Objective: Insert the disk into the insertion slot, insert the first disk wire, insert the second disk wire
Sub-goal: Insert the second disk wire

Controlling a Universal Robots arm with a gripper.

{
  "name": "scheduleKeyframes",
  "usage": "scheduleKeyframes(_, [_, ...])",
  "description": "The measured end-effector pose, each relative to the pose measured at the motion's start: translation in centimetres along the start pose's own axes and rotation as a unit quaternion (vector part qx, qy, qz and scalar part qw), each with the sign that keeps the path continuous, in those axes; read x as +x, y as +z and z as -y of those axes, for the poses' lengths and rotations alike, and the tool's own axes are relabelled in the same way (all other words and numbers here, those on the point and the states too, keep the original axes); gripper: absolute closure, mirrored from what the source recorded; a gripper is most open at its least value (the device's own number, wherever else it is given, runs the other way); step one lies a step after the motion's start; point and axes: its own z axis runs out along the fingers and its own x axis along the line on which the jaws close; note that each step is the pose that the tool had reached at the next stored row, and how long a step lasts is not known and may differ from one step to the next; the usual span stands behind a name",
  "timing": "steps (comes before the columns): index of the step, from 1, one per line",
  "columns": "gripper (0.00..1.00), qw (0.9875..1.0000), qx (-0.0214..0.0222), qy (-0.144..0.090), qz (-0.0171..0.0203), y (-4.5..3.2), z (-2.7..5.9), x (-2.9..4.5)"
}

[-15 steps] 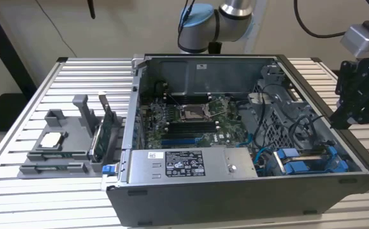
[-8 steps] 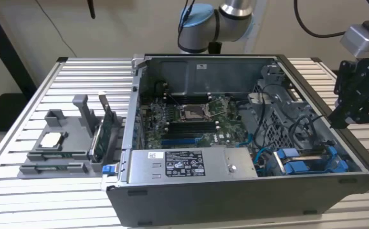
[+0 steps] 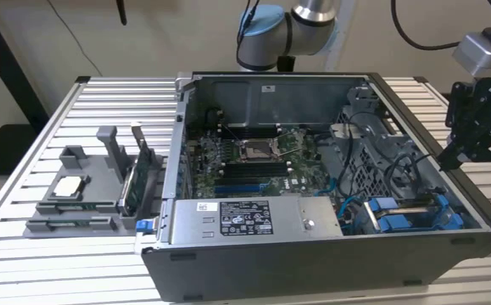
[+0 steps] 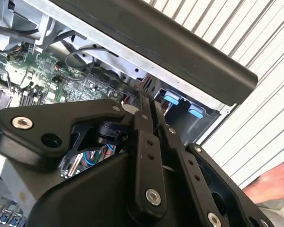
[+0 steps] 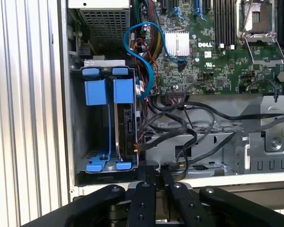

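Disk (image 5: 127, 125) in its blue carrier is sitting on edge in the drive bay, at the corner of the open computer case (image 3: 313, 264) on the bench (image 3: 50, 267). Loose black cables (image 5: 180, 127) run just beside it. Hand (image 3: 450, 159) hangs outside the case wall near that bay, fingers pinched on a thin black cable.
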Motion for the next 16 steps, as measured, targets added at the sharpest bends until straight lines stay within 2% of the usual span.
scheduleKeyframes(10, [0.85,1.0000,-0.0009,0.000,0.0002,0.00,0.09,0.00])
scheduleKeyframes(14, [0.85,0.9999,-0.0114,0.001,-0.0025,-0.02,0.50,-0.02])
scheduleKeyframes(16, [0.84,0.9999,-0.0153,0.001,-0.0045,-0.02,0.63,-0.05])
